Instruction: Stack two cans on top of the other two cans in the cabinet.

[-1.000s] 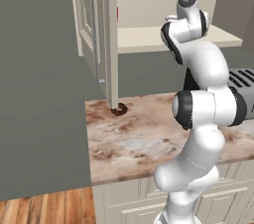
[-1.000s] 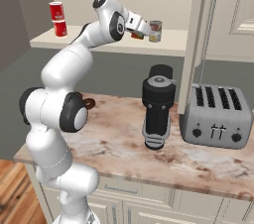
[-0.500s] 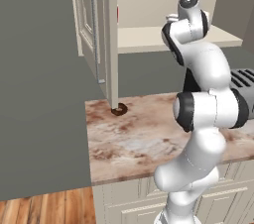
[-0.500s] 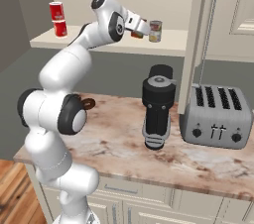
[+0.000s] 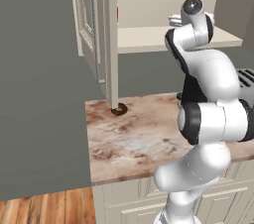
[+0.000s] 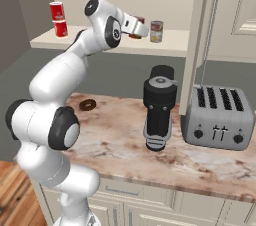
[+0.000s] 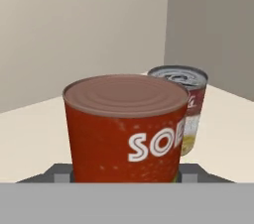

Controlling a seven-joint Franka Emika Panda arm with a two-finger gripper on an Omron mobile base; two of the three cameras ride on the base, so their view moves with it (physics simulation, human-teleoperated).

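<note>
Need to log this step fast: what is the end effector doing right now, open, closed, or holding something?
End effector: closed on the red soup can, on the cabinet shelf beside a second can.

The marbled tabletop lies well below the pincer. On it stands an upright black coffee grinder, below the pincer and a little to its right. Further right sits a silver four-slot toaster, its knobs and levers facing forward, apart from the grinder. A small brown doughnut lies flat on the tabletop below and to the left of the pincer, well apart from the grinder. Beneath the tabletop run white drawer fronts, and wooden floor shows lowest of all, far under the pincer.
</note>
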